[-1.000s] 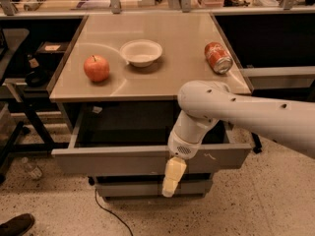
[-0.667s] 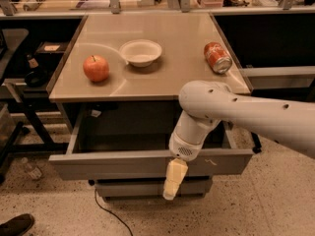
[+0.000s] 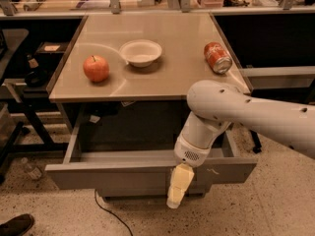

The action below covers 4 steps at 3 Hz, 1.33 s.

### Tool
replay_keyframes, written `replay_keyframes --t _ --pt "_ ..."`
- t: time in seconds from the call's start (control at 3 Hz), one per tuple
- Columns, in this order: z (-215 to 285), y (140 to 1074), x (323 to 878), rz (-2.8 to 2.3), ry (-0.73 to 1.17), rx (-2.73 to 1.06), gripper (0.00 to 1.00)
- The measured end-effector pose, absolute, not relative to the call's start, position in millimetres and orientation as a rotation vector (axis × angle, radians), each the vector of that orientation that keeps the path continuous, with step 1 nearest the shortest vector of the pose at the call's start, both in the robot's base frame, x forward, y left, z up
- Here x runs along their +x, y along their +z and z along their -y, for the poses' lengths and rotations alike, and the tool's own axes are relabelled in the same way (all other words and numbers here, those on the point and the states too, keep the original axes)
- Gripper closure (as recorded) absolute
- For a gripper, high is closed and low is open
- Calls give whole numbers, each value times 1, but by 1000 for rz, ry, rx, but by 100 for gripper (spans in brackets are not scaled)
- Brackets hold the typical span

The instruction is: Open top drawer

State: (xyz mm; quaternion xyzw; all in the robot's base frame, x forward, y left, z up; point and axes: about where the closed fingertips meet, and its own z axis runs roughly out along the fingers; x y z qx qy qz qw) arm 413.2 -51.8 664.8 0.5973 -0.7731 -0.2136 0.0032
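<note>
The top drawer is a wide grey drawer, pulled well out from under the table, its shallow tray showing. Small white scuffs mark its front right of centre. My gripper hangs from the white arm, which comes in from the right. Its yellowish fingers point down over the drawer front, right of centre. A narrower drawer front shows below, mostly hidden.
On the table top are a red apple, a white bowl and a red soda can on its side. A shoe is at bottom left. A cable lies on the floor.
The drawer has come further out toward the camera, and the gripper has moved with its front.
</note>
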Motion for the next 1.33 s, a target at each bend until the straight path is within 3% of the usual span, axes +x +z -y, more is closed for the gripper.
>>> replay_keyframes --t 1.0,1.33 --pt "80 718 336 2465 -756 1678 0" --pt "80 716 340 2459 -761 1700 0"
